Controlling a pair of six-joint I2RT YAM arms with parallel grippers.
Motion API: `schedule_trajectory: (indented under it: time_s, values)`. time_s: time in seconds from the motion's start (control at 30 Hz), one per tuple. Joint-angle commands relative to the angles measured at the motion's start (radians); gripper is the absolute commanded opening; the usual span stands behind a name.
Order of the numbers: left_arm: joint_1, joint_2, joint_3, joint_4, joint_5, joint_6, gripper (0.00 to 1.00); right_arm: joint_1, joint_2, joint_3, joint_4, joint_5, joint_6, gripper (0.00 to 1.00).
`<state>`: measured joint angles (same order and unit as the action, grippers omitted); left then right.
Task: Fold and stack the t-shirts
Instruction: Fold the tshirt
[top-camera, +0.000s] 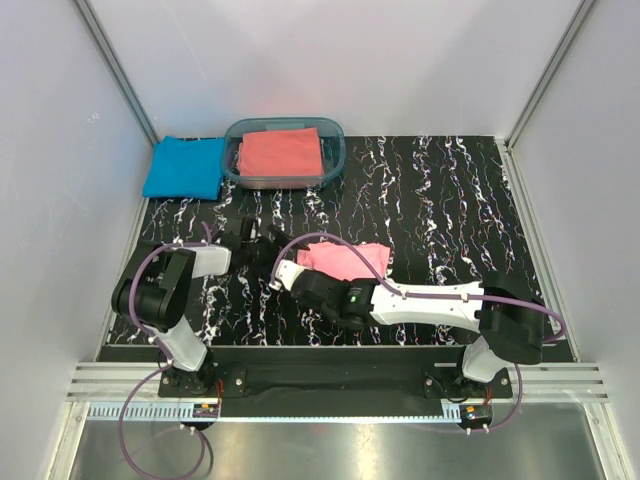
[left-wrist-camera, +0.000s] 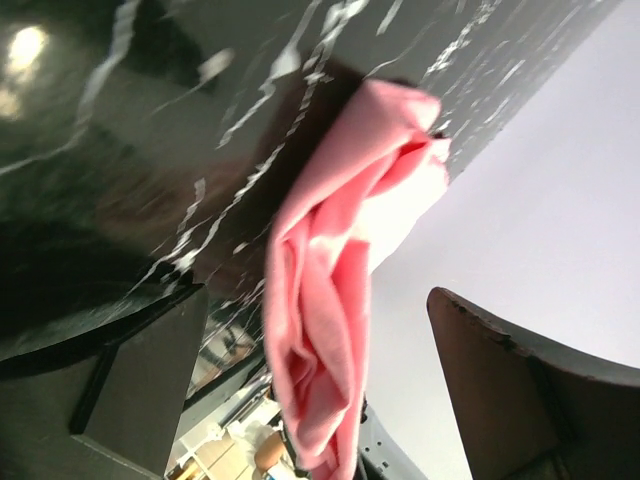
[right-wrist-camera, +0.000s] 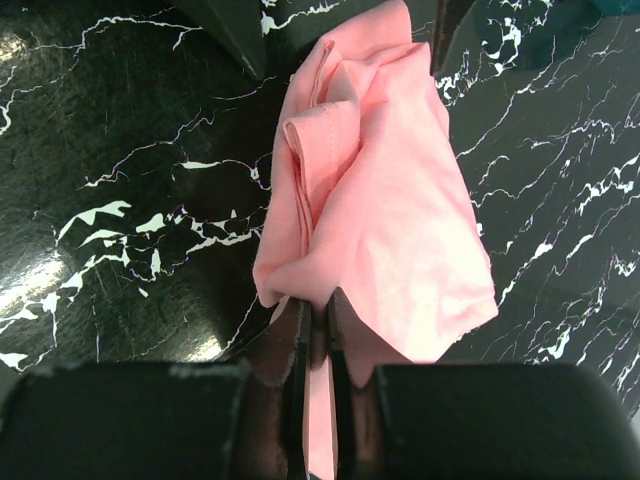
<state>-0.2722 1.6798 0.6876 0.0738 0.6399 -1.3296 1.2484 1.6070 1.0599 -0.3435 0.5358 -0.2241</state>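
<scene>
Black marbled table (top-camera: 450, 200): only the top view shows the blue t-shirt (top-camera: 185, 167) at the far left corner and the coral-red t-shirt (top-camera: 280, 153) in the tub (top-camera: 335, 135) beside it. Right hand (right-wrist-camera: 318, 330) pinches the pink t-shirt (right-wrist-camera: 380, 220) toward the near edge; left hand (left-wrist-camera: 315, 300) gapes wide, gripping nothing.
</scene>
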Motion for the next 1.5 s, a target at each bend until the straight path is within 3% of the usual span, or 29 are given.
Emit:
schedule_trajectory:
  time_s: [0.0, 0.37, 0.7, 0.93, 1.07, 1.27, 1.3, 1.43, 1.47]
  values:
    - [-0.025, 0.034, 0.036, 0.103, 0.006, -0.036, 0.99, -0.009, -0.050, 0.003, 0.012, -0.011, 0.014, 0.00]
    - [-0.082, 0.146, 0.128, -0.071, -0.022, -0.023, 0.99, -0.027, -0.084, 0.026, 0.003, -0.007, 0.005, 0.00]
    - [-0.087, 0.248, 0.328, -0.308, -0.108, 0.073, 0.91, -0.032, -0.090, 0.025, 0.003, -0.028, 0.002, 0.00]
    - [-0.094, 0.279, 0.346, -0.275, -0.123, 0.109, 0.83, -0.041, -0.101, 0.012, 0.017, -0.036, 0.003, 0.00]
    - [-0.096, 0.285, 0.314, -0.186, -0.108, 0.132, 0.70, -0.052, -0.105, 0.012, 0.014, -0.040, 0.006, 0.00]
    - [-0.117, 0.304, 0.360, -0.091, -0.120, 0.291, 0.26, -0.061, -0.104, 0.032, -0.003, -0.046, 0.057, 0.15]
    - [-0.124, 0.311, 0.372, -0.092, -0.121, 0.311, 0.04, -0.061, -0.104, 0.035, -0.017, -0.042, 0.072, 0.18]
    - [-0.131, 0.282, 0.382, 0.006, -0.097, 0.396, 0.00, -0.061, -0.090, 0.110, -0.139, -0.005, 0.164, 0.44]
    - [-0.134, 0.264, 0.391, -0.020, -0.115, 0.432, 0.00, -0.063, -0.084, 0.133, -0.181, 0.034, 0.217, 0.58]
